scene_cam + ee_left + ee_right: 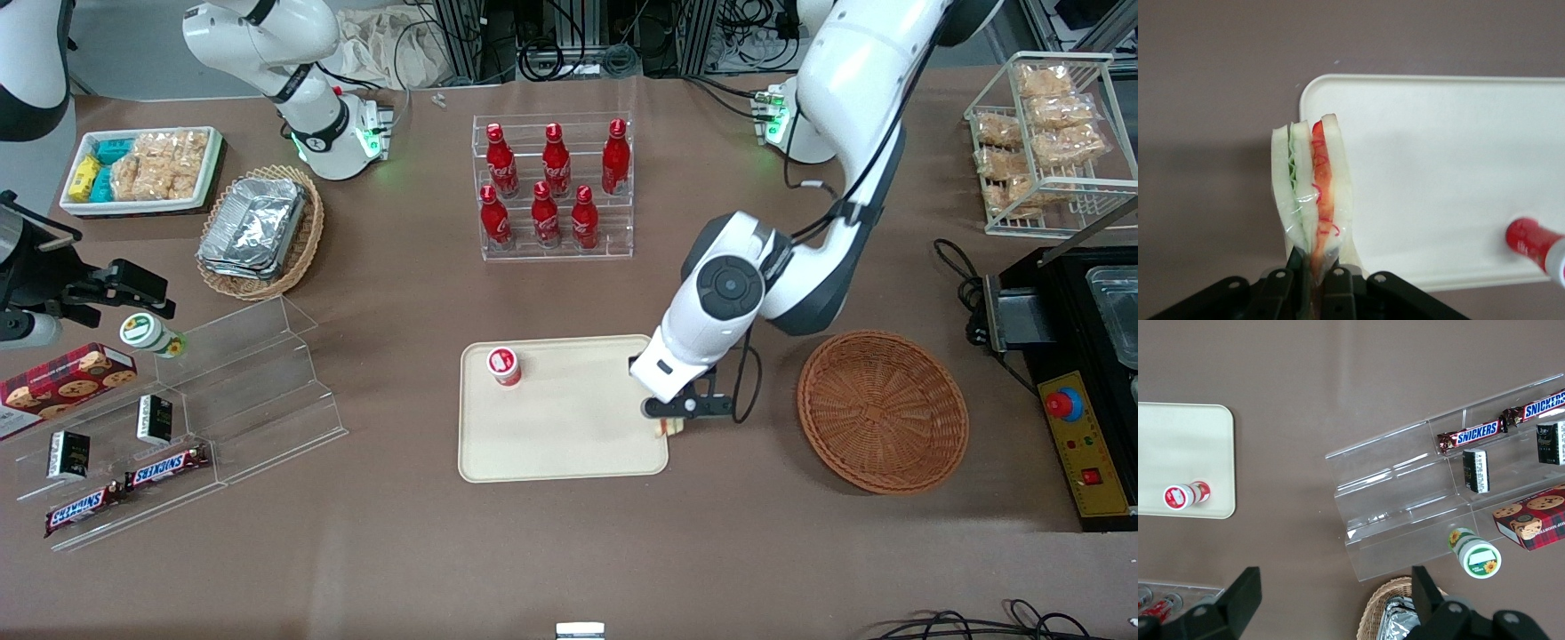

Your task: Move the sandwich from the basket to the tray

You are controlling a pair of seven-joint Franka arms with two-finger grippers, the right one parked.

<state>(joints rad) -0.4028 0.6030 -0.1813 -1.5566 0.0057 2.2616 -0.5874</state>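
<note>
Over tray (533, 444) edge, gripper (671, 425) clamping sandwich (1313, 193)

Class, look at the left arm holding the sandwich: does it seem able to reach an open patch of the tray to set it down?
Probably yes. The end effector, shut on the sandwich, hangs at the tray edge; only a small red-capped bottle stands there, well apart.

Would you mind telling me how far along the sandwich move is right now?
Done: the sandwich is out of the basket, which sits empty. In hand: the gripper is shut on the sandwich, over the tray corner nearest the basket. Left: lower it onto the tray, clear of the small red-capped bottle, and release.
</note>
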